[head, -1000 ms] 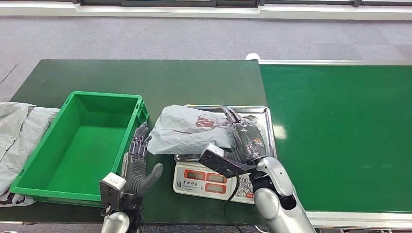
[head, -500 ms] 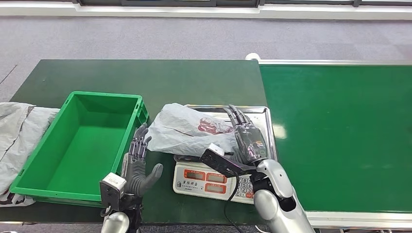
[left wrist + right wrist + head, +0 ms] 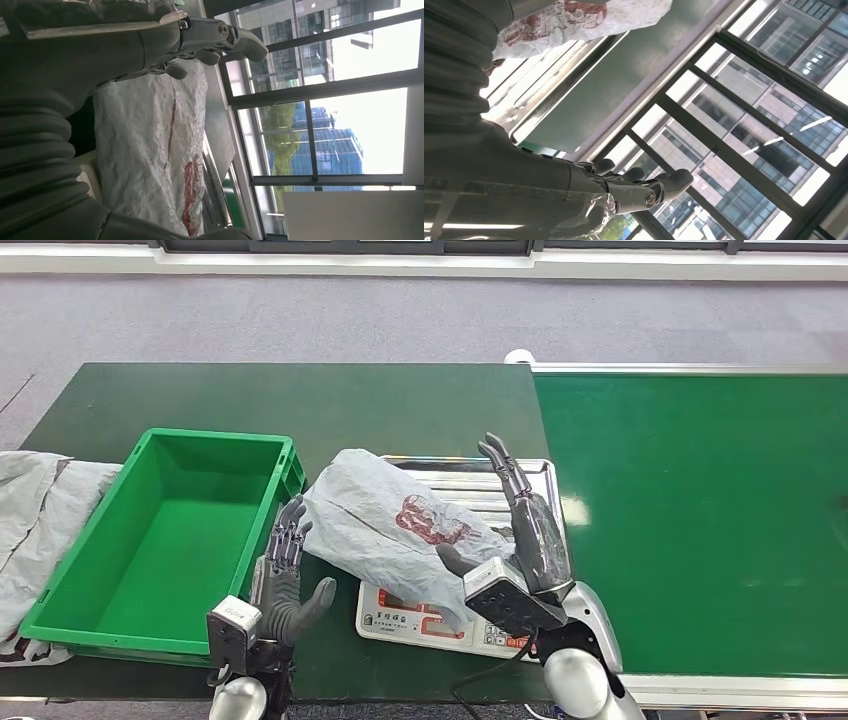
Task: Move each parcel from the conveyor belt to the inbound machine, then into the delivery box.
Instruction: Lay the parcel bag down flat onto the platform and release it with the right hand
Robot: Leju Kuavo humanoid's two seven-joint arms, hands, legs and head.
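A grey parcel with a red print lies on the scale, its right end on the tray. My right hand stands behind that end with fingers straight up and its thumb over the parcel, not holding it. My left hand stays upright between the green delivery box and the parcel, fingers apart, holding nothing, close to the parcel's left edge. In the left wrist view the parcel lies just beyond my left hand. The right wrist view shows the parcel over the scale's steel tray.
The green box is empty and sits left of the scale on the dark green table. The conveyor belt runs along the right with nothing on it. Grey bags lie at the table's left end.
My right hand has turned upright and lifted away from the parcel, leaving it on the scale; the parcel now lies at a slant and covers part of the display. The left hand has not moved.
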